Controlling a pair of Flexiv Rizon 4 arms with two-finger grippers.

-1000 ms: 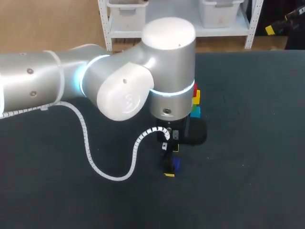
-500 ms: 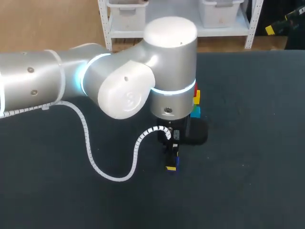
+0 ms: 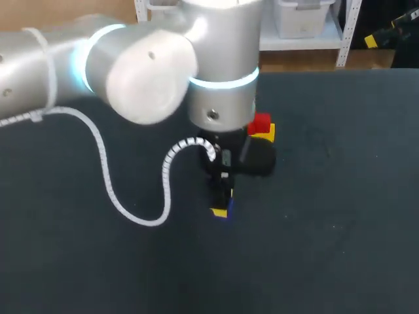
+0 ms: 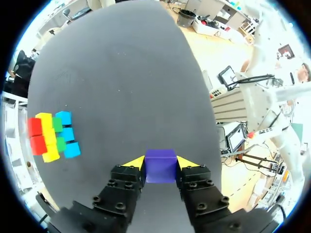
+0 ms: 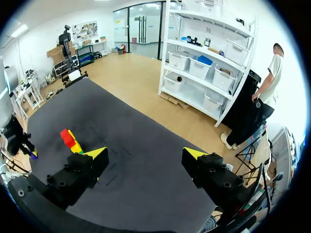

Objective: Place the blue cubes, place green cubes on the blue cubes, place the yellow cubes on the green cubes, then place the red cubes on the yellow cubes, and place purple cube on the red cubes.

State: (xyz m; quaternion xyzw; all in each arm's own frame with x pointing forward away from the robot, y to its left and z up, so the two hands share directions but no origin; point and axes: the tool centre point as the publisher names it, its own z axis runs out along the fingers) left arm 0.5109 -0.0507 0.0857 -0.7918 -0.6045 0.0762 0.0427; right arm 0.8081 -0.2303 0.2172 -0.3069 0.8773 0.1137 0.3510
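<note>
The left gripper (image 4: 161,158) is clamped on the purple cube (image 4: 161,169), which is pinched from two sides between the yellow tips and appears to be held well above the table (image 4: 121,73).

With the fingers' line taken as twelve, the stack (image 4: 51,137) is found at about ten o'clock, well apart from the gripper. In the head view it sits at one o'clock from the gripper. The blue cubes (image 4: 68,134) are laid lowest. The green cubes (image 4: 59,134), the yellow cubes (image 4: 47,137) and the red cubes (image 4: 35,136) are layered on them, so only the purple piece is judged to be missing.

For a clean placement, the cube should be raised above the red layer before any sideways travel. It should then be centred over the two reds and lowered until it is seated. The fingers should be opened only then, and only slightly, so that the reds are not nudged.

The dark mat looks flat and grippy. Enough room is left around the stack, though the white coiled cable (image 3: 105,176) should be watched. The right gripper (image 5: 146,154) is spread wide and empty, and the stack is seen at ten o'clock from it.
</note>
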